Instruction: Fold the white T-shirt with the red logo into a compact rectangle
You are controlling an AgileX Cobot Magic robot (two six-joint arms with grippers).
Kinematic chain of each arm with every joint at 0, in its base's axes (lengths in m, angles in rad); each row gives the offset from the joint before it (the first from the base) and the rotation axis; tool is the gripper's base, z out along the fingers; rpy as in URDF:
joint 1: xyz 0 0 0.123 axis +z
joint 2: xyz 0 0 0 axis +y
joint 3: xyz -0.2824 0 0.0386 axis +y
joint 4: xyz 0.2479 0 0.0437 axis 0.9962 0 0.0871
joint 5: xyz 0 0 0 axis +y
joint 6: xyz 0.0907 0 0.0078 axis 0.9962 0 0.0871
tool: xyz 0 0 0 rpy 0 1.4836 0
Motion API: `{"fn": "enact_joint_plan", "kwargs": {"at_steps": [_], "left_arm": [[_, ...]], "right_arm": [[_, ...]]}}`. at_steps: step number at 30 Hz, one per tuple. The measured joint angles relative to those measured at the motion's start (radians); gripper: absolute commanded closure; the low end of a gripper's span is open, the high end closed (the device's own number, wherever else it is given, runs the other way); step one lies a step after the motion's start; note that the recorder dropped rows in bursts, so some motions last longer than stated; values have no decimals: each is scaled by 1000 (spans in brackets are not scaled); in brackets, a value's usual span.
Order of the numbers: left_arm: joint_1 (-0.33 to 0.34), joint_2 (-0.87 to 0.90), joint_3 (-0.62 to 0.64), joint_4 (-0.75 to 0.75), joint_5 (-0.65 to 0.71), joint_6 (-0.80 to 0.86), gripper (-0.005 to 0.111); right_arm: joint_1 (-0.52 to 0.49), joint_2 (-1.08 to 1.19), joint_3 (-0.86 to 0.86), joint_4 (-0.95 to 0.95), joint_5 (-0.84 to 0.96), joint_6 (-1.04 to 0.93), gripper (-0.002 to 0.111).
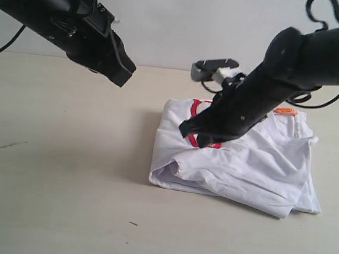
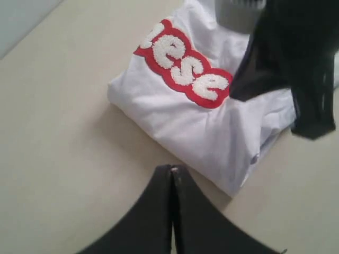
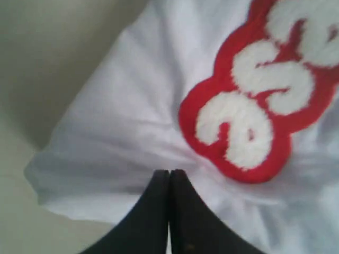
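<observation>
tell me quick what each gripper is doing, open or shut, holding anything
Left gripper: shut, empty, clear of the white T-shirt.
Right gripper: shut, tip at the white T-shirt beside the red logo, no cloth visibly pinched.

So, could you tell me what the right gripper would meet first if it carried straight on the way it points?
Most likely the white T-shirt: the shut right gripper points down at the folded fabric just beside the edge of the red logo. Whether it already touches the cloth is unclear.
</observation>
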Motion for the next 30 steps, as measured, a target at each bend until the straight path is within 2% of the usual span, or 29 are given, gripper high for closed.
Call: {"fn": "enact_joint_plan", "kwargs": {"at_steps": [6,12,16,18,23,30], "left_arm": [[0,-5,0,0,18,-22,107],[0,-5,0,0,23,-25,107],[0,-5,0,0,25,-25,107],[0,-5,0,0,26,-25,107],[0,-5,0,0,29,-25,107],[0,-5,0,0,29,-25,107]], "right_arm": [[31,111,16,-94,7,73,108],[34,-4,14,-174,11,100,108],[-24,-72,10,-428,30,378,108],[-82,-31,30,-479,56,423,108],[-126,65,69,-495,47,439,108],[-126,30,29,-489,49,439,108]]}}
